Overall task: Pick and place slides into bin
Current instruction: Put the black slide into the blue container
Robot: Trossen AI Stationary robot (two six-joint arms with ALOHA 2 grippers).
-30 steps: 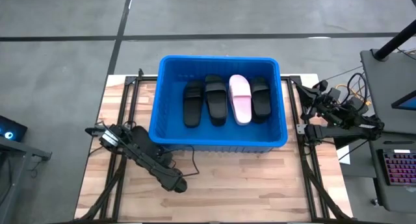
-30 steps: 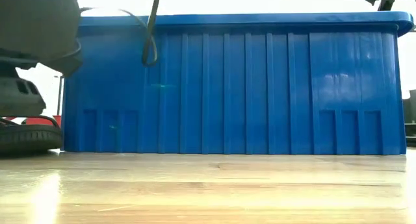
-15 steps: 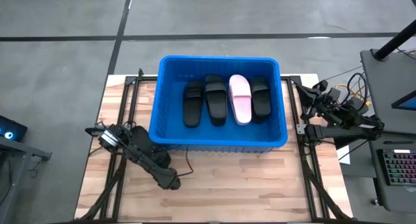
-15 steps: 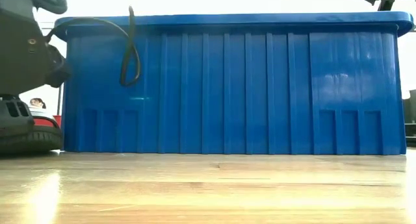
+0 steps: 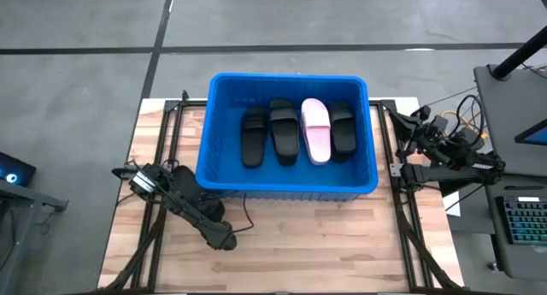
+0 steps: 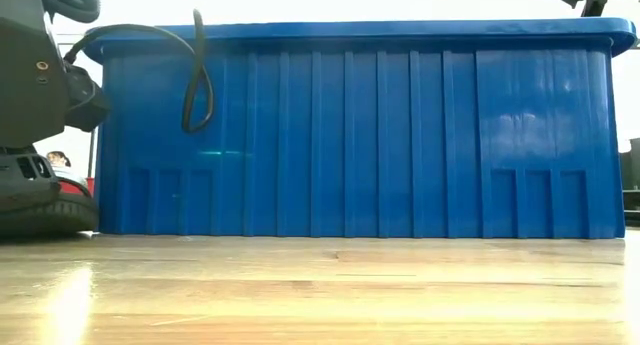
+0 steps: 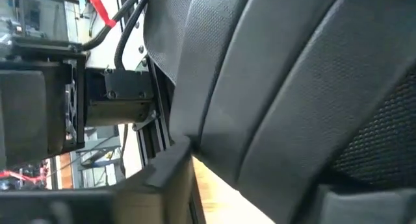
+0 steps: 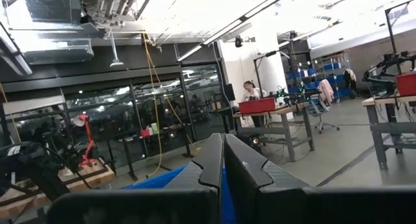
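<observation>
The blue bin (image 5: pixel 286 190) stands at the table's far middle and fills the low view (image 6: pixel 360 135). On its floor lie three black slides (image 5: pixel 253 137) (image 5: pixel 284 131) (image 5: pixel 343 128) and one pale pink slide (image 5: pixel 316 130), side by side. My left gripper (image 5: pixel 220 237) is low over the wood in front of the bin's near left corner. A black textured slide (image 7: pixel 292 87) fills the left wrist view, right in front of the camera. My right gripper (image 8: pixel 224 160) is shut on nothing, parked at the table's right edge (image 5: pixel 427 141) and pointing up into the room.
A black cable (image 6: pixel 198 75) loops down in front of the bin's near left corner. Metal frame rails (image 5: pixel 402 209) run along both sides of the table. Bare wood (image 5: pixel 333 244) lies between the bin and the near edge. A desk with a keyboard (image 5: pixel 523 222) stands off to the right.
My left gripper has gone down and a little toward the table's left edge, then kept still. The cable loop in front of the bin has swung left with it. The slides in the bin and my right arm have not moved.
</observation>
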